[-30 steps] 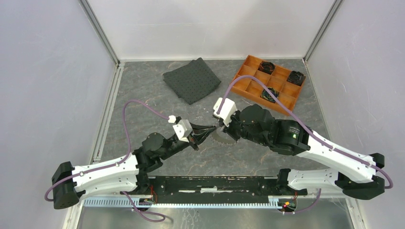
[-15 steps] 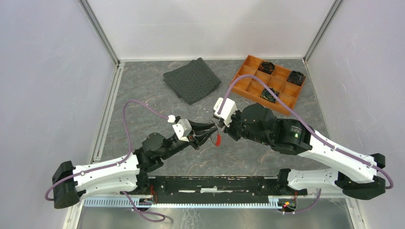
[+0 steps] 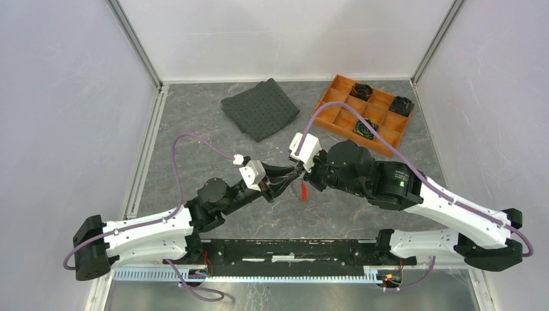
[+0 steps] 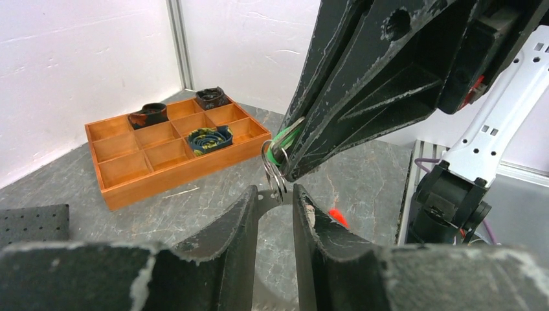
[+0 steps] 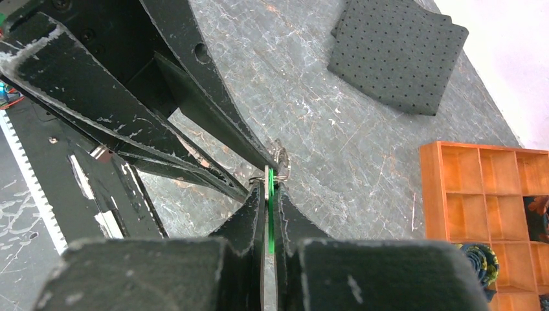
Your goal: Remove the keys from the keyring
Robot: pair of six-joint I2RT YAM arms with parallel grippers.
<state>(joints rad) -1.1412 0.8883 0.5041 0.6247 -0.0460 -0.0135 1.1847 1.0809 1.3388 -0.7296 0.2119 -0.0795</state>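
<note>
My right gripper [image 5: 268, 184] is shut on the green key [image 5: 268, 220], whose head shows edge-on between the jaws. From its tips hangs the keyring [image 4: 275, 173], a thin wire loop. My left gripper [image 4: 277, 197] is open just below it, tip to tip with the right gripper [image 3: 300, 171]. The ring's lower end and a flat grey metal piece with a hole sit in the gap between the left fingers [image 4: 246, 217]. The red key [image 3: 303, 192] hangs just below the grippers, and in the left wrist view this red key [image 4: 336, 217] shows past my right-hand finger.
An orange compartment tray [image 3: 336, 116] stands at the back right, with three round rolled pieces [image 3: 360, 89] in its cells. A dark dotted mat [image 3: 260, 109] lies at the back centre. White walls close in the grey stone table on three sides.
My left gripper has gone from shut to open and shifted slightly right. The red key has come away and dropped to the table. The right gripper keeps its hold.
</note>
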